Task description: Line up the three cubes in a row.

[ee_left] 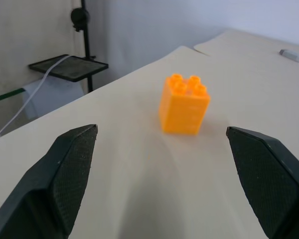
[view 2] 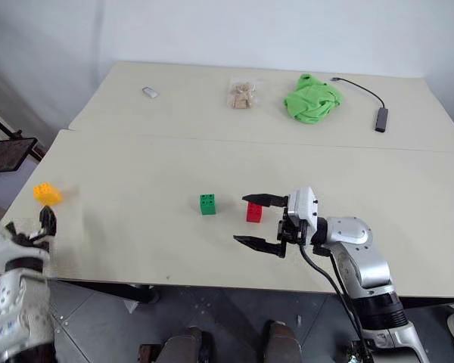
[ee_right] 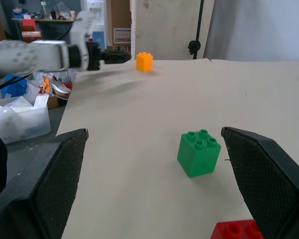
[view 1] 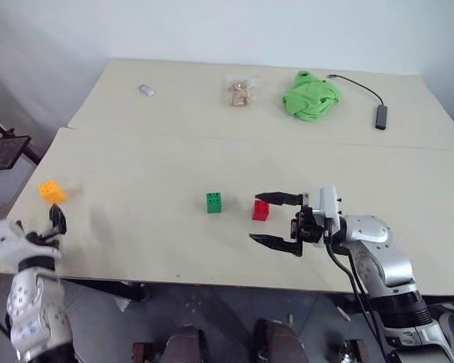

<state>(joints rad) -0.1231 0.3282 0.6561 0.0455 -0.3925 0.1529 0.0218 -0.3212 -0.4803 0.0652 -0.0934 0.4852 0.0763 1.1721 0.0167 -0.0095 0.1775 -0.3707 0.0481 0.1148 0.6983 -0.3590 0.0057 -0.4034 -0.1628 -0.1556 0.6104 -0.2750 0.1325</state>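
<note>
**Two cubes paired, one far off**

Your table [view 1: 136, 249] carries everything. Your right gripper [view 1: 275, 221] is spread wide, empty, with the red cube [view 1: 261, 209] on the table below its fingertips. The green cube [view 1: 213, 202] sits just at the red one's nine o'clock. Your left gripper [ee_left: 164, 174], also released, faces the yellow-orange cube [view 1: 51, 191], well apart toward nine o'clock.

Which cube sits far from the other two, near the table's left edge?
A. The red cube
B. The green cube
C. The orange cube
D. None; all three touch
C: the orange cube stands alone near the left edge of the table, just ahead of the left tool, while the green cube and red cube sit close together, apart, near the middle.
</note>
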